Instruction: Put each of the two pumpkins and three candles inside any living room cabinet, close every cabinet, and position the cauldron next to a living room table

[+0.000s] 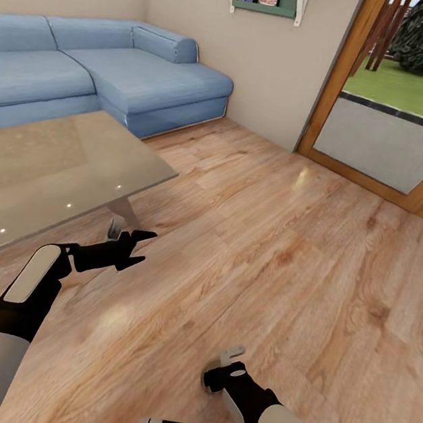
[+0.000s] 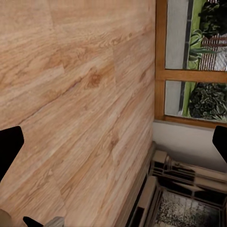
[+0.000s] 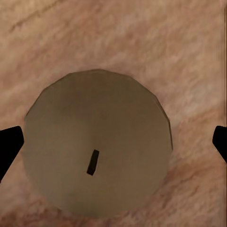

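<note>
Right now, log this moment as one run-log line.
left tool: open, empty, beside glass table | right tool: open, directly above candle on wood floor | candle not gripped

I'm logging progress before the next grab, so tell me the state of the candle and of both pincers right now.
Candle: upright on the floor, wick up, not gripped.
Right pincer: open, pointing down over the candle, fingertips wide of its sides.
Left pincer: open, empty, near the table corner.
</note>
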Robot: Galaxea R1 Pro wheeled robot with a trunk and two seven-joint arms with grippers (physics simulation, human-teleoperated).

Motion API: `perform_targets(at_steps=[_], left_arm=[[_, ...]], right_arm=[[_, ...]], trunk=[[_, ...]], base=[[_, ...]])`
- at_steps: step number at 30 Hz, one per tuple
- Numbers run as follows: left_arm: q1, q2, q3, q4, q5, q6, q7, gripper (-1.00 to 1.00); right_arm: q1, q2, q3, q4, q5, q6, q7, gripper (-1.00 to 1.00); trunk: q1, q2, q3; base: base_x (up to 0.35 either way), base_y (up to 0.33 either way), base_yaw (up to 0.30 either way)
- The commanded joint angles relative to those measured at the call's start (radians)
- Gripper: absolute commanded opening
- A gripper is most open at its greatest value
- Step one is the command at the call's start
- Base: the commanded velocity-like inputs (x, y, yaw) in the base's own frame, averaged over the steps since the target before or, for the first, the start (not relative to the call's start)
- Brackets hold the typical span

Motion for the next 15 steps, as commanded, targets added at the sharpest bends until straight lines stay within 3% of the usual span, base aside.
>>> perform_targets(at_steps=[1,9,15], left_arm=[[0.000,0.000,0.000,0.002,0.000,0.000,0.000,1.00],[0.000,0.000,0.000,0.004,0.002,0.001,0.000,1.00],[0.000,0.000,0.000,0.003,0.003,0.001,0.000,1.00]], right_arm=[[0.000,0.000,0.000,0.000,0.000,0.000,0.000,1.00],[0.000,0.001,0.000,-0.001,0.000,-0.002,0.001,1.00],[0.000,0.001,0.001,-0.001,0.000,-0.002,0.003,1.00]], trunk=[[0.000,0.000,0.000],[0.000,0.000,0.000],[0.002,-0.001,-0.015]], base=[[0.075,0.000,0.000],[0.018,0.000,0.000],[0.000,0.000,0.000]])
